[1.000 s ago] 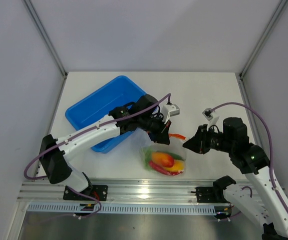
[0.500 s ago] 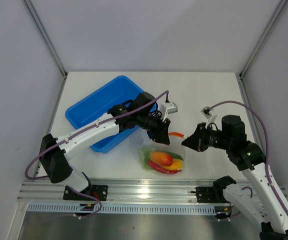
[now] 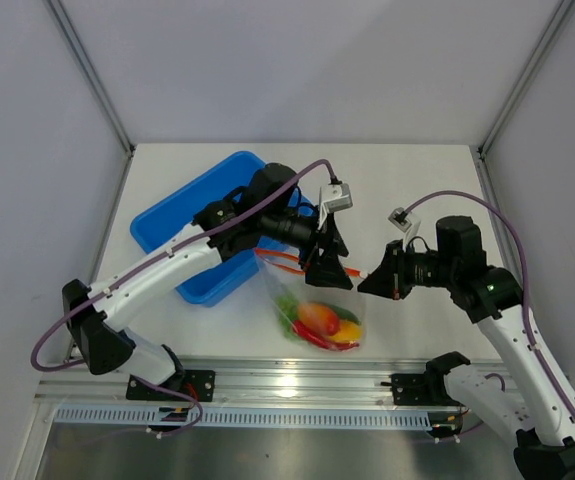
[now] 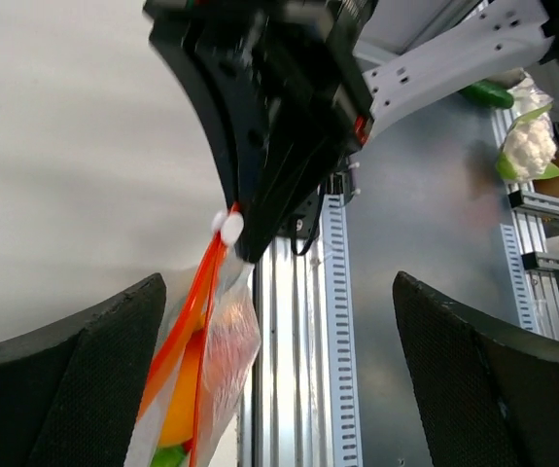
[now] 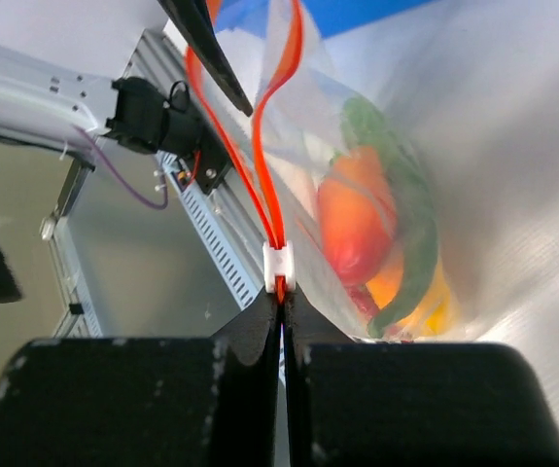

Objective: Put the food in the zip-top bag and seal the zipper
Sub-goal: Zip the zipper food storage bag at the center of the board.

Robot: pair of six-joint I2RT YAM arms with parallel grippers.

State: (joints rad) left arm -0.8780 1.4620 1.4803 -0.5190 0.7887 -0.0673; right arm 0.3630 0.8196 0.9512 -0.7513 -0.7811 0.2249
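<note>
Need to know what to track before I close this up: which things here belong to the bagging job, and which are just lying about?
Part of the job: zip-top bag; food inside it; zipper, pinched by the right gripper; left gripper, open beside the bag.
Just lying about: blue tray; toy cauliflower, off the table.

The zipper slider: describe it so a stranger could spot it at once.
Right of the blue tray, a clear bag of food hangs from the right gripper. Follow its red-orange zipper to the right gripper: the slider is the small white clip where the two strips meet.
</note>
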